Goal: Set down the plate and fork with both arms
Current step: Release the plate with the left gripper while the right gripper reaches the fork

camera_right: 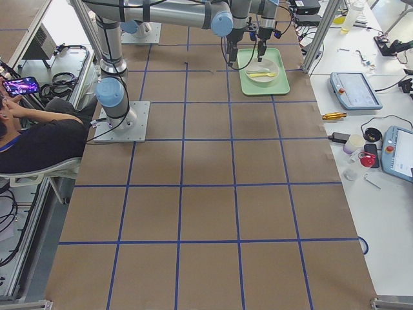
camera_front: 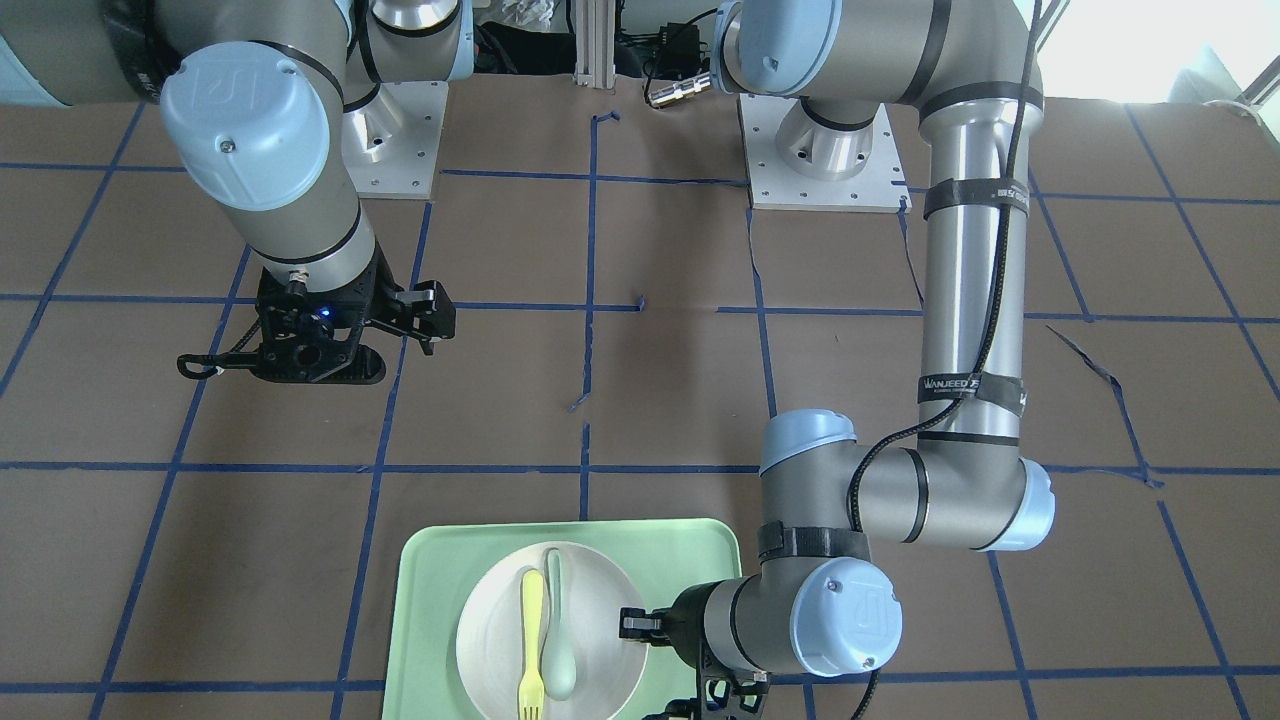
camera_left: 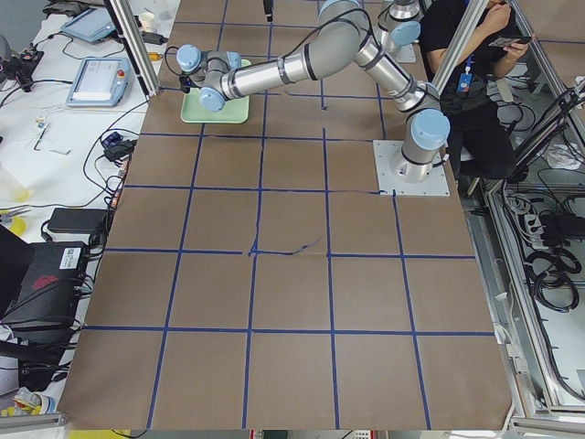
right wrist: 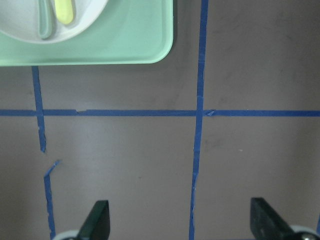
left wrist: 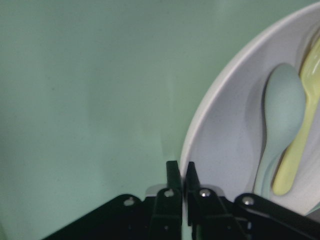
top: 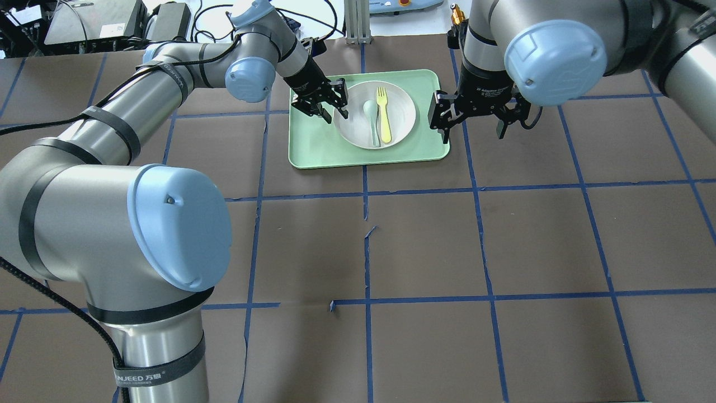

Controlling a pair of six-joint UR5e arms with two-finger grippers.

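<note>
Currently the left gripper sits at the edge of the plate, on the side nearest the left arm. In the left wrist view its fingers are drawn almost together, right at the raised rim but holding nothing. The plate rests inside the mint-green tray, which lies flat on the table at the side far from the robot's bases.

The fork lies in the plate, tines pointing away from the robot. It is just beside the grey-green spoon, which lies parallel to it, between the fork and the left gripper. In the left wrist view the two seem to touch along their handles.

The right gripper hangs above bare table well back from the tray towards the robot's bases, apart from the tray and from everything in it. Its jaws are spread wide and grasp nothing; the right wrist view shows only brown table and blue tape lines between its fingertips.
</note>
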